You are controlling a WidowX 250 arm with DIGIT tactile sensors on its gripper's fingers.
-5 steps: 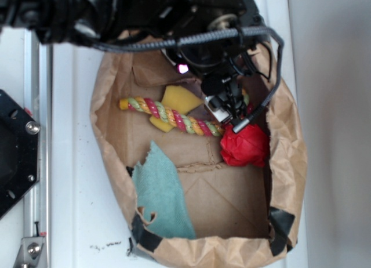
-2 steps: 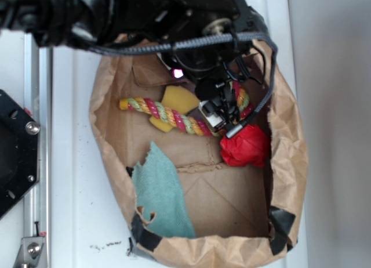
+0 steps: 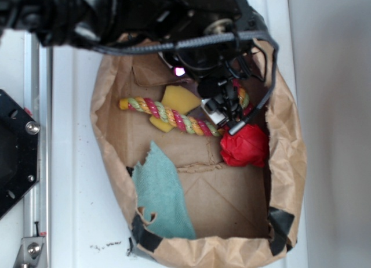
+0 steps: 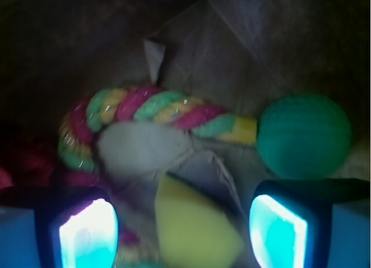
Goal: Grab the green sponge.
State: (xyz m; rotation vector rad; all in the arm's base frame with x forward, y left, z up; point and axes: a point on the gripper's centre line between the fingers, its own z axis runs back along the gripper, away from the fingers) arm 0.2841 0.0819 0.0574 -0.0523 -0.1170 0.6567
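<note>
Gripper (image 3: 223, 112) has shifted slightly toward 3 o'clock since 0.4 s ago, over the 3 o'clock end of the rope toy (image 3: 168, 114); nothing in the paper bag (image 3: 290, 152) has moved.

Claw state, wrist view: jaws spread wide, the two lit fingers (image 4: 87, 233) at the lower corners, nothing clamped.

Green sponge (image 4: 304, 136): round and ridged, at 2 o'clock in the wrist view, just beside the yellow tip of the rope toy (image 4: 156, 105), above the right-hand finger and apart from it. In the exterior view it cannot be made out; the arm covers that part of the bag.

Yellow sponge (image 3: 178, 98): under the rope at 12 o'clock of the bag floor; in the wrist view it lies low between the fingers, blurred.

Red crumpled item (image 3: 246, 145): at 3 o'clock, just below the claw.

Teal cloth (image 3: 162, 192): at 7 o'clock against the bag wall.
</note>
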